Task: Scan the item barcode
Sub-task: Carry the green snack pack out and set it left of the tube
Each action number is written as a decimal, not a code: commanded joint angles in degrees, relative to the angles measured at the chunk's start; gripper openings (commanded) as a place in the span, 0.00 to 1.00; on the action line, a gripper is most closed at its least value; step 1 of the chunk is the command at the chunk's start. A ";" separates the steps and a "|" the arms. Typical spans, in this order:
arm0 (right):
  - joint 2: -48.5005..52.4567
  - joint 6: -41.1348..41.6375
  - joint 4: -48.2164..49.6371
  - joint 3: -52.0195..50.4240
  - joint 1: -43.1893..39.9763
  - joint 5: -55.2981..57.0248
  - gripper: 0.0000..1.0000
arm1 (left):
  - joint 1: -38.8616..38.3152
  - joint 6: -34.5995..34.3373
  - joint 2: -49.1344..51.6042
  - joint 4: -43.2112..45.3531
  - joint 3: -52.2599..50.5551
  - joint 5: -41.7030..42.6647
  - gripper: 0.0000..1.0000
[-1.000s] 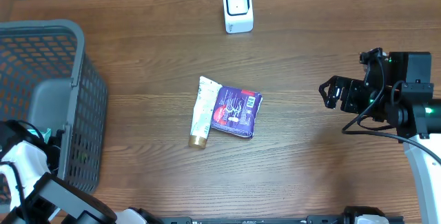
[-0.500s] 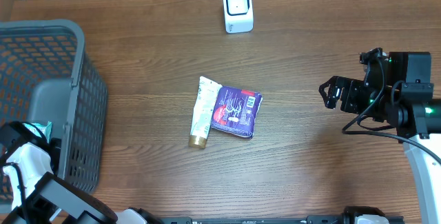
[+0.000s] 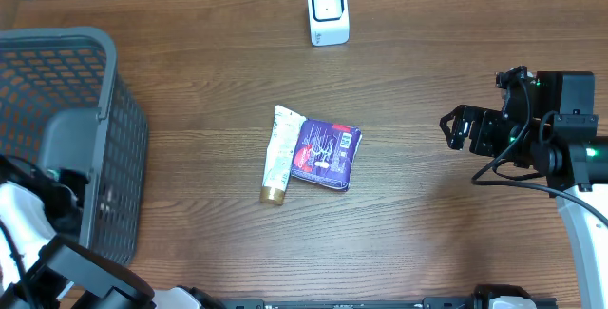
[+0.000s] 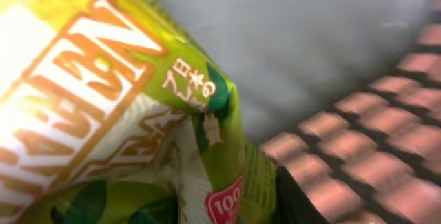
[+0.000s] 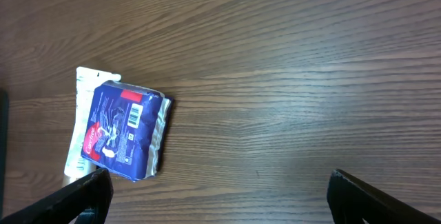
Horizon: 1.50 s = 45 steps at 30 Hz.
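Note:
A green tea packet point(image 4: 131, 100) fills the left wrist view, lying against the grey basket wall point(image 4: 310, 38). My left gripper point(image 4: 220, 214) is shut on its crumpled lower edge, with one dark finger point(image 4: 298, 205) showing beside it. Overhead, that gripper point(image 3: 59, 183) is down inside the grey mesh basket point(image 3: 66, 38) at the left. The white barcode scanner point(image 3: 328, 12) stands at the table's far edge. My right gripper point(image 5: 220, 200) hovers open over bare wood at the right point(image 3: 458, 128).
A blue packet point(image 3: 326, 154) with a barcode on it point(image 5: 124, 131) lies mid-table, overlapping a white tube point(image 3: 279, 155) with a gold cap. The basket's mesh walls point(image 4: 386, 134) stand close around the left gripper.
My left gripper has closed on the green tea packet inside the basket, and its arm has shifted slightly. The right arm has not moved.

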 commanded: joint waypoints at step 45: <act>-0.13 -0.02 0.31 1.31 0.22 -0.33 1.00 | -68.98 23.89 27.56 -20.00 22.56 -24.02 0.13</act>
